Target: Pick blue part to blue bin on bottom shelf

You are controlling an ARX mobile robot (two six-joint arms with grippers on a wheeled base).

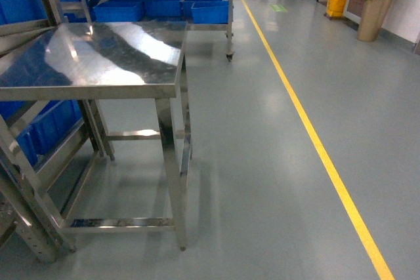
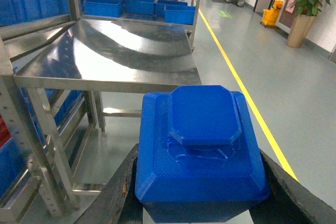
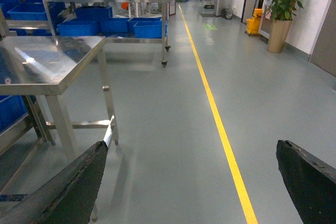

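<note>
Blue part (image 2: 202, 153) sat pinched between the left gripper's (image 2: 202, 198) dark fingers (image 2: 118, 192), held above the floor just beside the steel table (image 2: 105, 59). Blue bins (image 1: 118, 11) lined the far shelving. Further right, the right gripper (image 3: 191, 182) hung spread wide, holding nothing, over the yellow floor line (image 3: 223, 135).

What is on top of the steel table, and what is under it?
The steel table top shows only reflections. Under it are bare floor and crossbars. Blue bins stand left of it on a rack; their contents are hidden.
</note>
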